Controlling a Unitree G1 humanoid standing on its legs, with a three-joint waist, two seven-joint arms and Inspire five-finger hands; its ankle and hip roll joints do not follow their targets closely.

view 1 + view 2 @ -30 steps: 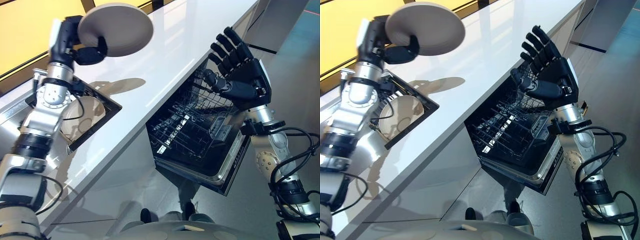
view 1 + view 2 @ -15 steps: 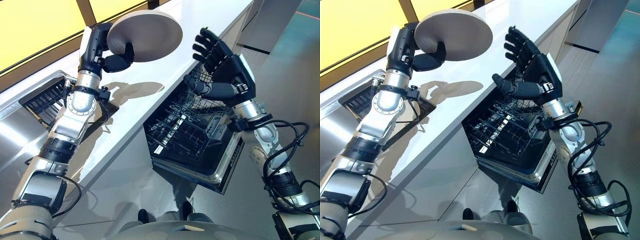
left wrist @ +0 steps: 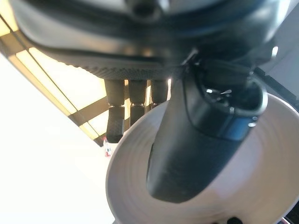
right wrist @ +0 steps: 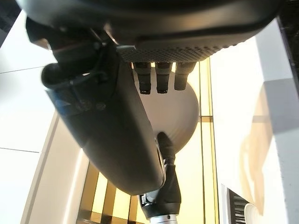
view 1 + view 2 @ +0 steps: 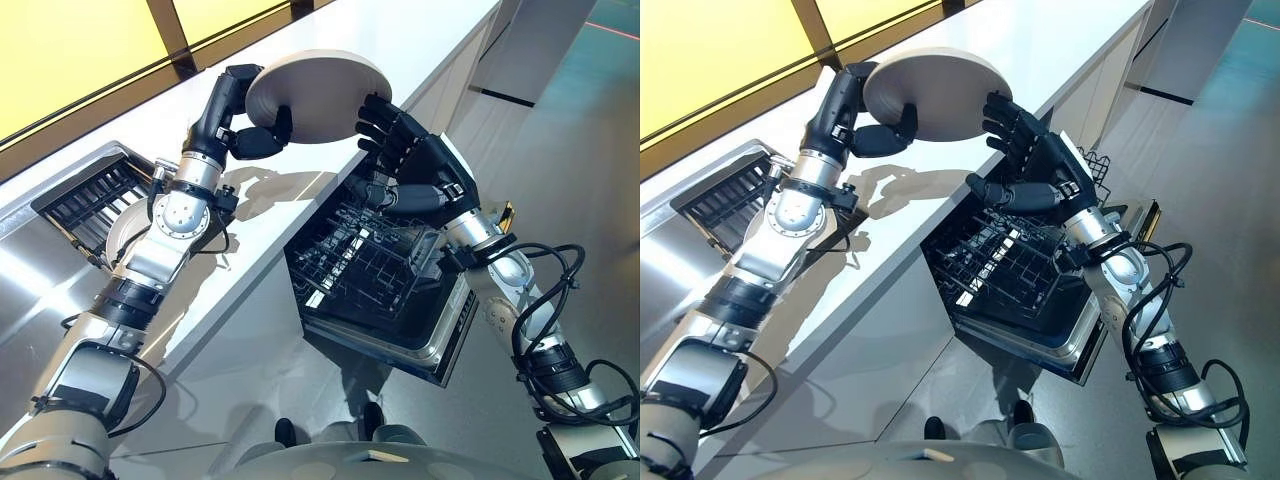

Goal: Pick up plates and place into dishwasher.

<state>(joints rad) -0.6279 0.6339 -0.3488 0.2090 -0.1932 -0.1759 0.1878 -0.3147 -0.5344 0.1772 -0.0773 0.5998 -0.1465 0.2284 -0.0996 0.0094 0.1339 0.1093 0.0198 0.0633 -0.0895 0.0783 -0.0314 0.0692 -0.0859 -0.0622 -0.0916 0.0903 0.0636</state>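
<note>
Plate [image 5: 318, 82] is hanging over the counter [image 5: 300, 190], pinched at its rim by the left hand [image 5: 250, 135]. Right hand [image 5: 405, 165], fingers spread and holding nothing, is reaching its far edge, seemingly for a handover; next it needs to grip before lowering into the dishwasher rack [image 5: 375, 270].

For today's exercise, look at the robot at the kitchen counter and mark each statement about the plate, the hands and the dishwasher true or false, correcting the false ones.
1. The left hand pinches the plate. True.
2. The plate lies flat on the counter. False: it is held above the white counter.
3. The dishwasher is shut. False: its rack is pulled out.
4. The right hand, fingers spread, reaches up at the plate's rim. True.
5. The plate is blue. False: pale grey.
</note>
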